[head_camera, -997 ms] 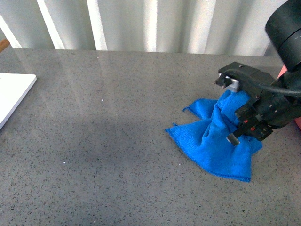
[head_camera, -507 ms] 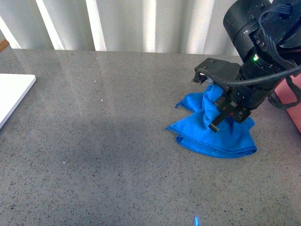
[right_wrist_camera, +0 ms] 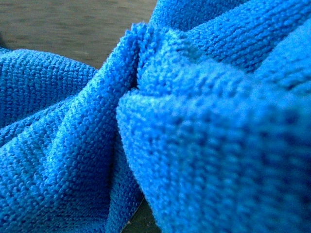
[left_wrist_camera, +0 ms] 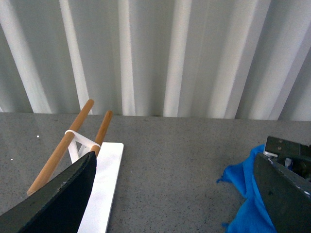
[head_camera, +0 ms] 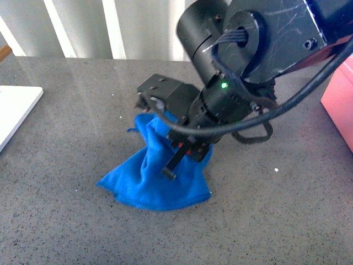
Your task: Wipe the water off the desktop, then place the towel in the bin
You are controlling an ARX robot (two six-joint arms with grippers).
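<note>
Closest to the robot's body, the grey speckled surface (head_camera: pixel 265 221) lay bare along its near edge. Just beyond that, left of the middle, the blue towel (head_camera: pixel 157 176) sat in a crumpled heap, its lower edges spread on the surface and its upper part gathered into a raised bunch. The right fingers (head_camera: pixel 172 165) were pinching that bunch from above, with cloth pressed between them and the dark arm slanting up and off to the right. The right wrist camera was so near that folds of the towel (right_wrist_camera: pixel 146 121) filled nearly its whole view, leaving only a sliver of surface at one corner. The left fingers (left_wrist_camera: pixel 63 199) were spread wide, with nothing between them. Farther back, at the right edge, a corner of the pink bin (head_camera: pixel 339 105) stood well apart from the towel. At the far left lay a white board (head_camera: pixel 14 110), carrying two slanted wooden sticks (left_wrist_camera: pixel 63 145) in the left wrist view. Behind everything rose a pale ribbed wall (head_camera: pixel 138 27).
</note>
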